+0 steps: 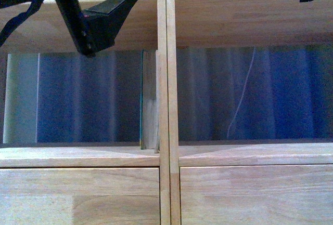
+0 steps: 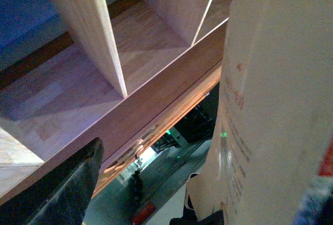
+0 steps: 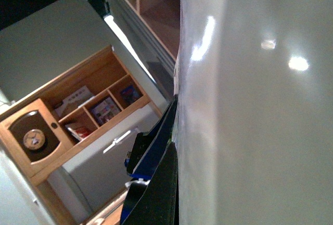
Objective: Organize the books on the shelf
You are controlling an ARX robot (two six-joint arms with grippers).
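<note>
Careful: your right fingers (image 3: 158,183) grip the white book (image 3: 250,105), left fingers (image 1: 117,7) wide and empty, so clipping the shelf (image 1: 218,22) edge could twist it loose.

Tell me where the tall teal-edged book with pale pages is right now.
In the front view, the teal-edged book stands upright in the left compartment of the light-wood shelf, at its right end against the centre divider.
</note>
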